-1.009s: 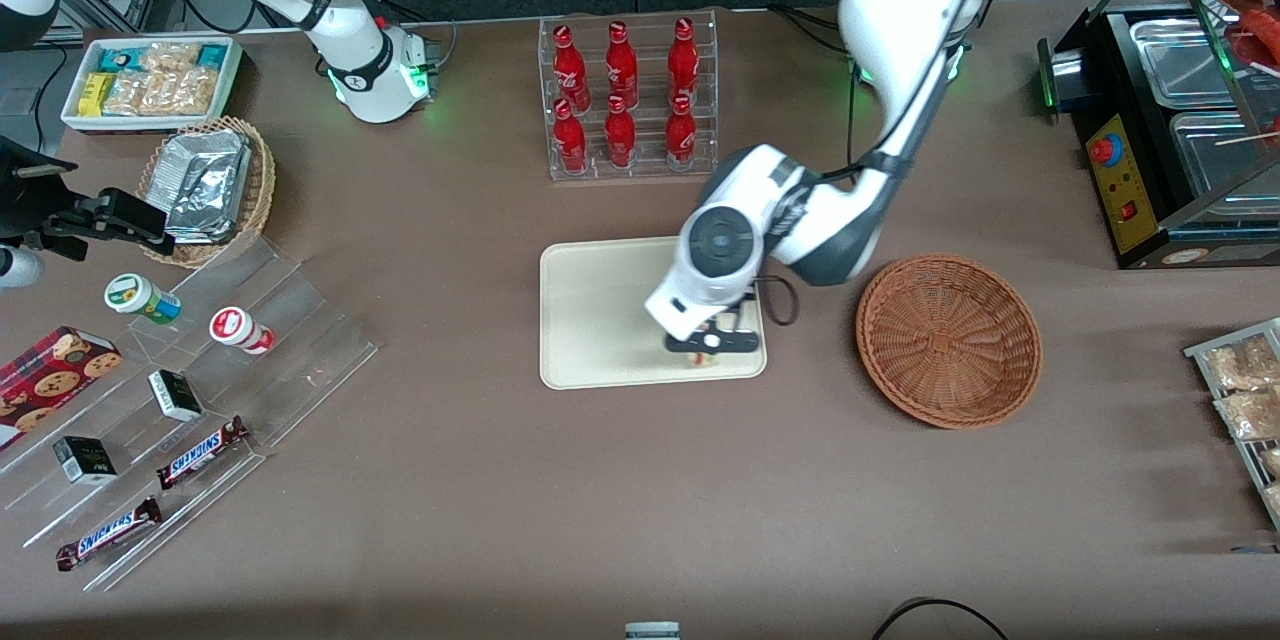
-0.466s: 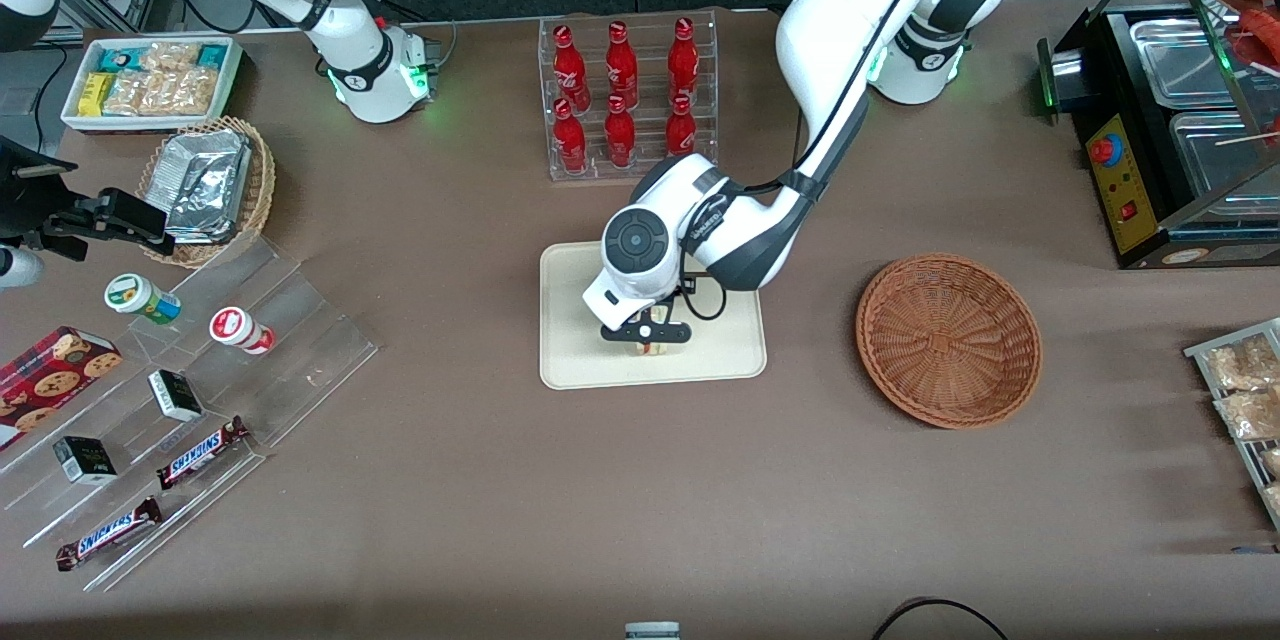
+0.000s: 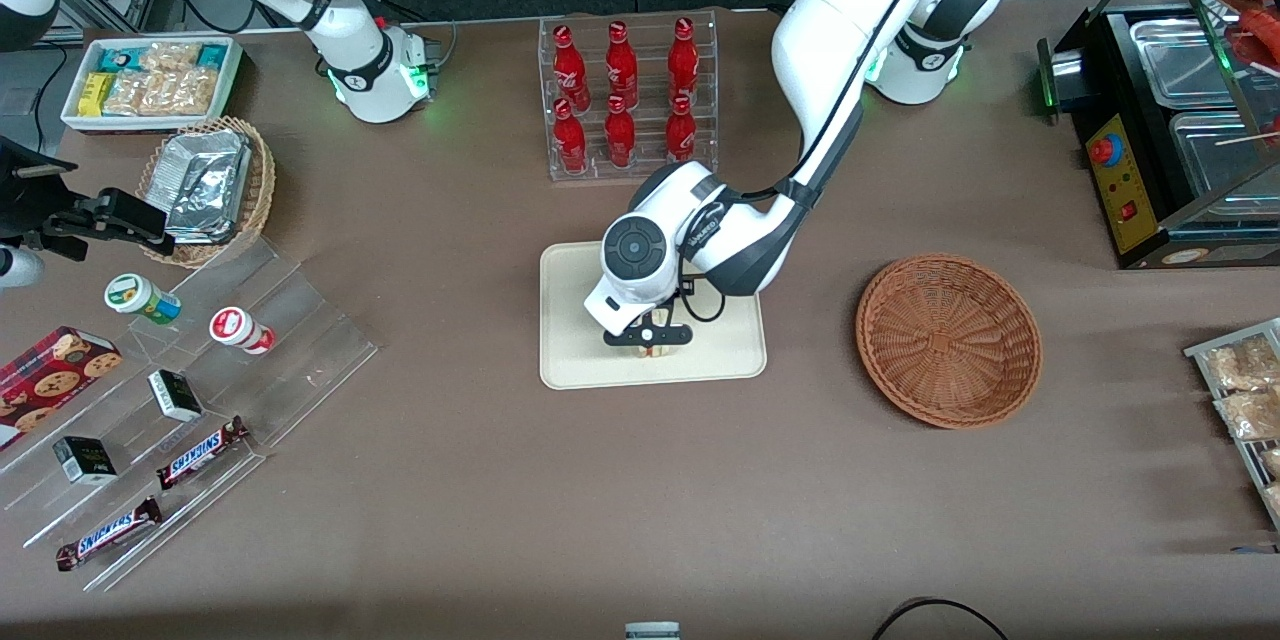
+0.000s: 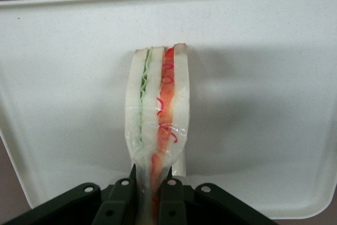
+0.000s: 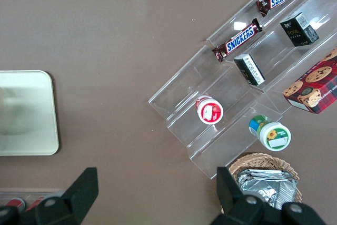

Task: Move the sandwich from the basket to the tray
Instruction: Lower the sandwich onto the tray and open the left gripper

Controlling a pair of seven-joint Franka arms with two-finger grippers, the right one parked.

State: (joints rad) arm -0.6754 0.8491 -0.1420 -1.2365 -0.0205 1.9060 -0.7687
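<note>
Hand (image 3: 648, 338) clamped on sandwich (image 4: 157, 125) over tray (image 3: 560, 360) | filling layers: wrist view only

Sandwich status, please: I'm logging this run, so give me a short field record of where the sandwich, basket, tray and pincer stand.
sandwich: clamped upright between the pincer fingers, over the tray, cut edge with red and green filling facing the wrist camera
pincer: left arm's, shut on the sandwich, above the tray's half nearer the front camera
tray: cream, holds nothing but the sandwich
basket: reddish-brown wicker, empty, beside the tray toward the working arm's end
release: not yet done
</note>
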